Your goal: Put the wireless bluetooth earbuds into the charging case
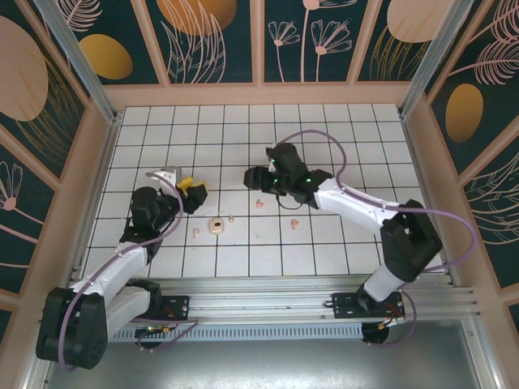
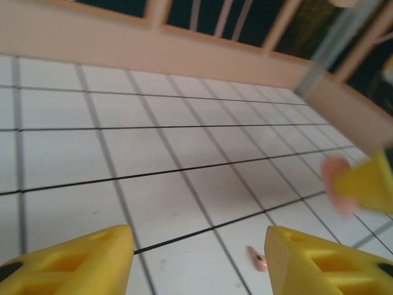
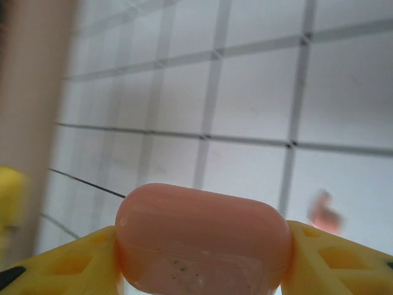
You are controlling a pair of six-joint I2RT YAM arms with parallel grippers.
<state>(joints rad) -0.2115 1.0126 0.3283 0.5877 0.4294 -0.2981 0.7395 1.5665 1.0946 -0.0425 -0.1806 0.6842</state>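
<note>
My right gripper is shut on a coral-pink charging case, which lies crosswise between the yellow fingers, lifted over the white tiles. A blurred coral-pink earbud lies on the floor beyond it. From above, the right gripper hangs mid-table, with two pink earbuds on the tiles near it. My left gripper is open with nothing between its fingers. A pink earbud lies on the tile close by its right finger. The pink case appears blurred at the right edge of the left wrist view.
A cream charging case sits on the tiles in front of the left gripper, with small cream earbuds on either side. A wooden wall rings the tiled floor.
</note>
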